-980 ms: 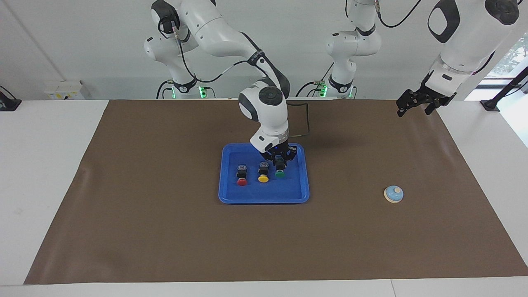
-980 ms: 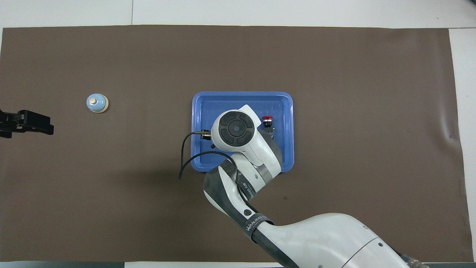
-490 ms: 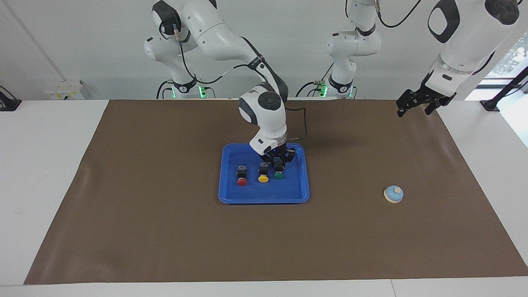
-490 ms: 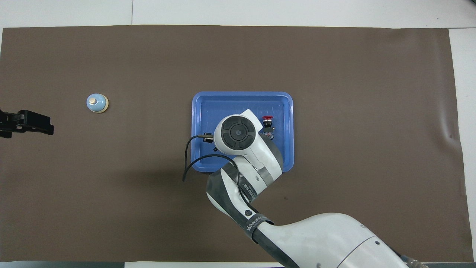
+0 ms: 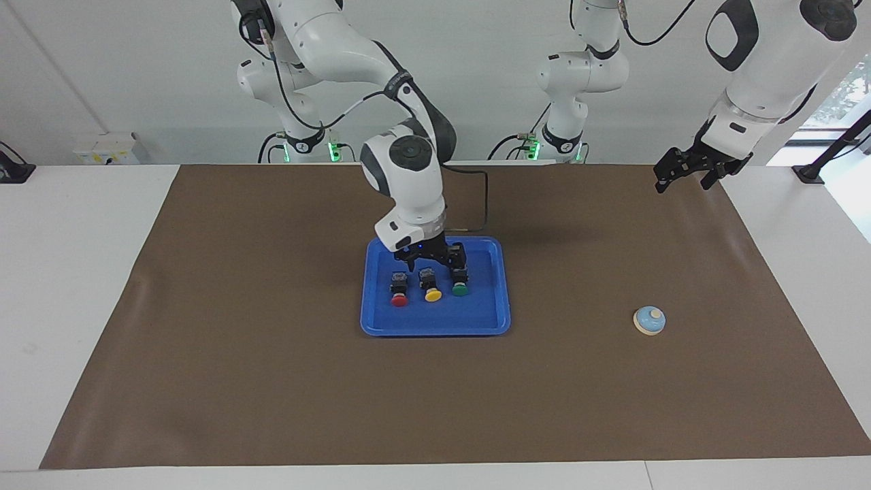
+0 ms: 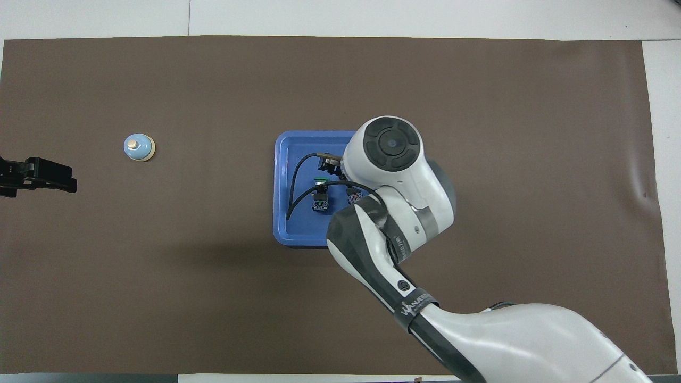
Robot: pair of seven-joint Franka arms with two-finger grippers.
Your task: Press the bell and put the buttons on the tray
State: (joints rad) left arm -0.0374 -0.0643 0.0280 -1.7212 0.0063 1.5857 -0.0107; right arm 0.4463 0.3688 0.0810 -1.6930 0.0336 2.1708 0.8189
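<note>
tray: bright blue. Buttons: black bodies, caps red, yellow, green. Bell: light-blue dome, cream knob and base rim. Mat: plain brown; tabletop white. Arms white with dark-grey joints; both pincers black: right, left.

- The right gripper has let go of the green button, its fingers now spread, and has risen.
- It has shifted toward the right arm's end of the blue tray, now over the yellow button.
</note>
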